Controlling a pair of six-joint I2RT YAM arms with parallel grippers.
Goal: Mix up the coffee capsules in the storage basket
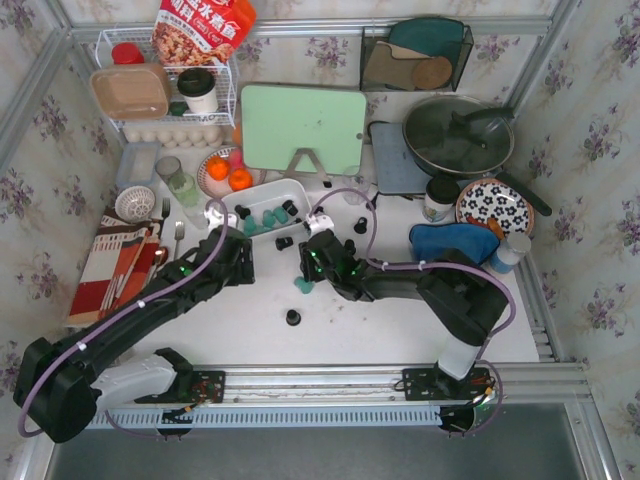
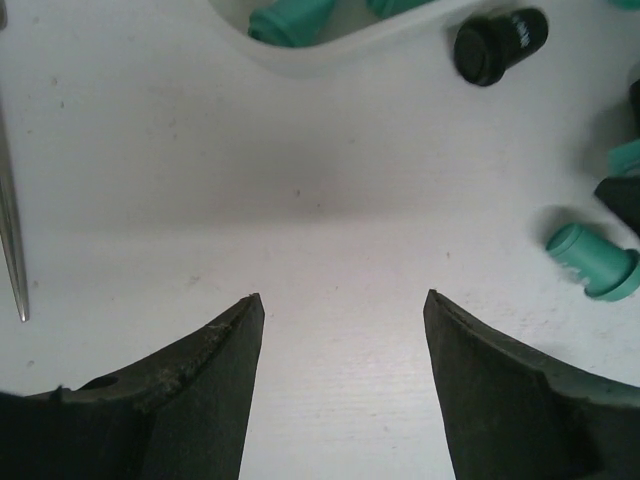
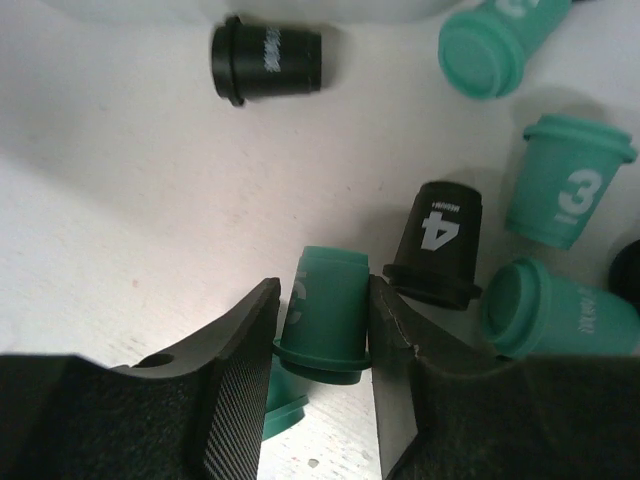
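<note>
The white storage basket holds several teal and black coffee capsules. In the left wrist view its rim lies at the top. My right gripper is shut on a teal capsule just in front of the basket. Around it lie a black capsule marked 4, another black one and teal ones. My left gripper is open and empty over bare table near the basket. A black capsule and a teal one lie to its right.
A lone black capsule lies nearer the arms. A fruit plate, a glass and a green cutting board stand behind the basket. Cutlery lies on a striped cloth at the left; a blue cloth lies at the right.
</note>
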